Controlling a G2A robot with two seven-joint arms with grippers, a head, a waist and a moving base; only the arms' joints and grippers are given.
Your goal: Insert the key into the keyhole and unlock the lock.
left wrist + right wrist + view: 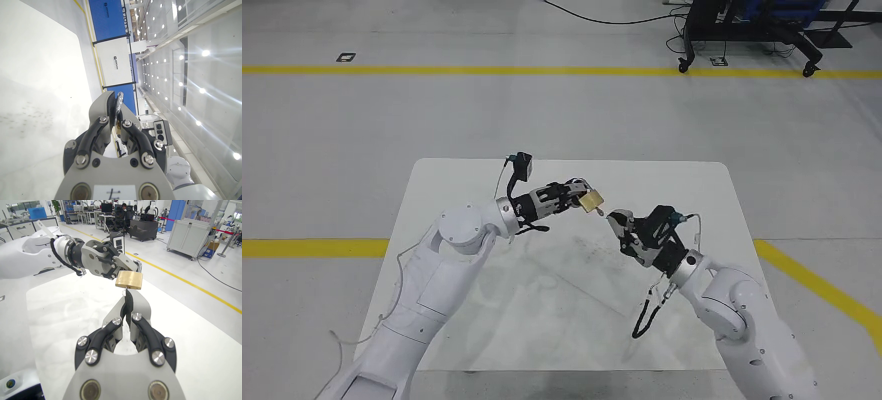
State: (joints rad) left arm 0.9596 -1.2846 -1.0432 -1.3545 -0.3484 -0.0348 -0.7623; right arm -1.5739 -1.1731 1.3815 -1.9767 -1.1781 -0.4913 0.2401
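Aloft, left claw [132,266] clamps lock [129,279]; key sticks out of keyhole, shut, empty right claw [127,295] just beside.

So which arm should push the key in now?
Probably right: the right gripper is shut and empty right by the head of the key in the padlock, while the left gripper only holds that padlock by its shackle.

We see a brightly lit hall: ceiling lamps [205,53] flare into starbursts in the left wrist view. The white table [37,56] glares nearly blank there, and straight lines bow at both wrist views' edges.
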